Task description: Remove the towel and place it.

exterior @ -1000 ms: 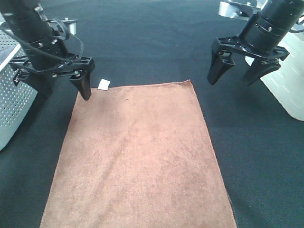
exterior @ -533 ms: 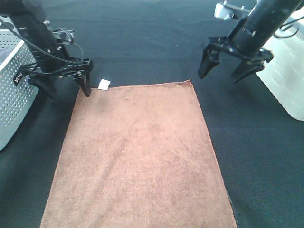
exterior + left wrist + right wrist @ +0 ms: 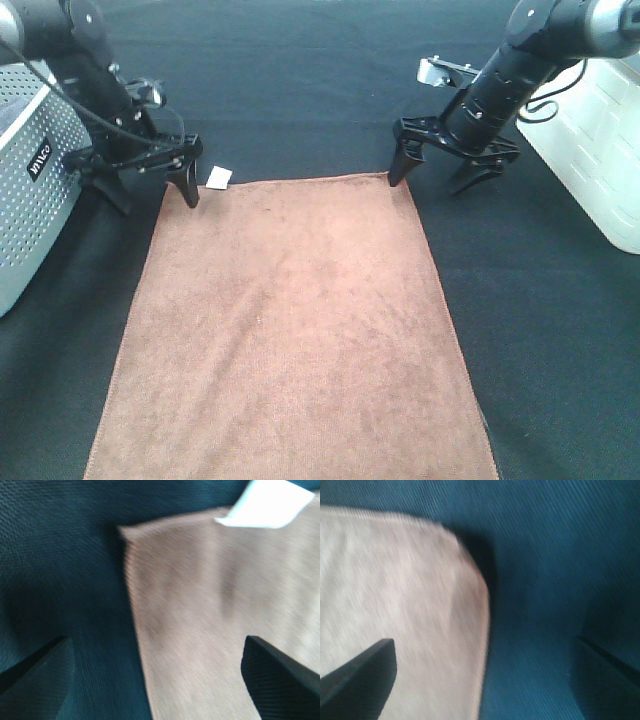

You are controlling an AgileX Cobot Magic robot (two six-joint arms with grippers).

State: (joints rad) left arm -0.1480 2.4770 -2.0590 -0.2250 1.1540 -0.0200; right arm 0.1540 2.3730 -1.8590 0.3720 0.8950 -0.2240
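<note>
The reddish-brown towel [image 3: 290, 330] lies flat on the black table cloth [image 3: 300, 90], with its white tag [image 3: 218, 178] at the far left corner. My left gripper [image 3: 150, 193] is open and low over that corner, one finger on the towel's edge and the other off it on the cloth. In the left wrist view the towel corner [image 3: 200, 620] lies between the spread fingers [image 3: 280, 680], the tag outside them. My right gripper [image 3: 435, 178] is open and straddles the far right corner. The right wrist view shows that corner [image 3: 395, 590] between its fingers [image 3: 355, 680].
A grey perforated box [image 3: 30, 200] stands at the left edge, close behind the left arm. A white container [image 3: 590, 140] stands at the right edge, beside the right arm. Black cloth surrounds the towel on all visible sides.
Both grippers have come down toward the towel's far corners. The right one moved left and lower to the right corner. Both stayed open and the towel has not moved.
</note>
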